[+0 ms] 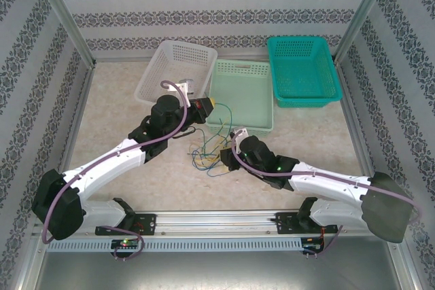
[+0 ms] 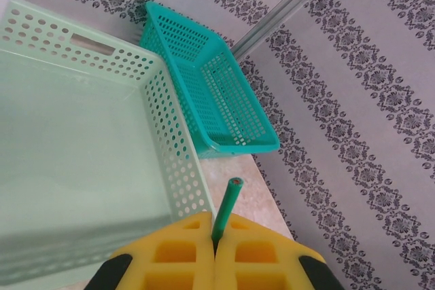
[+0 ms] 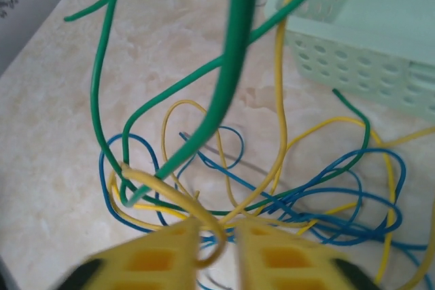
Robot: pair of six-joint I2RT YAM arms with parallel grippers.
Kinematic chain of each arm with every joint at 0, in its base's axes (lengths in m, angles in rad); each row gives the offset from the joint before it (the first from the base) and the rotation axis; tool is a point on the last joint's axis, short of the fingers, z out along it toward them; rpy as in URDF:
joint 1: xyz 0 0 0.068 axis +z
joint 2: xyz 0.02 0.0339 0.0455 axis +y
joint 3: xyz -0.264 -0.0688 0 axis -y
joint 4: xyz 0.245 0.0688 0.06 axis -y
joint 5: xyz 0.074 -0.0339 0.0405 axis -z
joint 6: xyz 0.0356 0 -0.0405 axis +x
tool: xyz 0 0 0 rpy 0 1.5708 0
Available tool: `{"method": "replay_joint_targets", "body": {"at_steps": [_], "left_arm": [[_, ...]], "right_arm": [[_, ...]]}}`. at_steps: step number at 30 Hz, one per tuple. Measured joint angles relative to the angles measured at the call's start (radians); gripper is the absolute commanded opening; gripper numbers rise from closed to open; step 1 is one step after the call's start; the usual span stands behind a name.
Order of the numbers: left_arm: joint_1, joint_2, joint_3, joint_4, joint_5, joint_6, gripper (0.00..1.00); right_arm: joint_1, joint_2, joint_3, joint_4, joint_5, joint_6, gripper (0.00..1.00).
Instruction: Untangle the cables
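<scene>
On the table [image 1: 122, 120], just before the pale green basket [image 1: 239, 129], tangled cables [image 1: 206, 149] between 2 grippers: left gripper [image 1: 205, 106] raised behind, clamped on 1 green cable [image 2: 228, 205] sloping down into them; right gripper [image 3: 217, 242] nearest, jaws narrowly apart round a yellow loop [image 3: 160, 191], grip impossible to confirm.
</scene>
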Motion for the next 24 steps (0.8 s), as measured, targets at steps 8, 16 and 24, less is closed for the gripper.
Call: {"method": "replay_joint_targets", "body": {"at_steps": [8, 16, 24], "left_arm": [[0.127, -0.115, -0.018, -0.013, -0.017, -0.004, 0.0], [0.187, -0.198, -0.022, -0.039, -0.039, -0.004, 0.0], [0.193, -0.204, -0.042, -0.038, -0.053, -0.015, 0.0]], "right_arm": [[-0.001, -0.301, -0.061, -0.166, 0.11, 0.03, 0.01], [-0.078, -0.694, -0.174, -0.429, 0.26, 0.172, 0.0], [-0.111, -0.64, -0.177, -0.559, 0.303, 0.223, 0.0]]}}
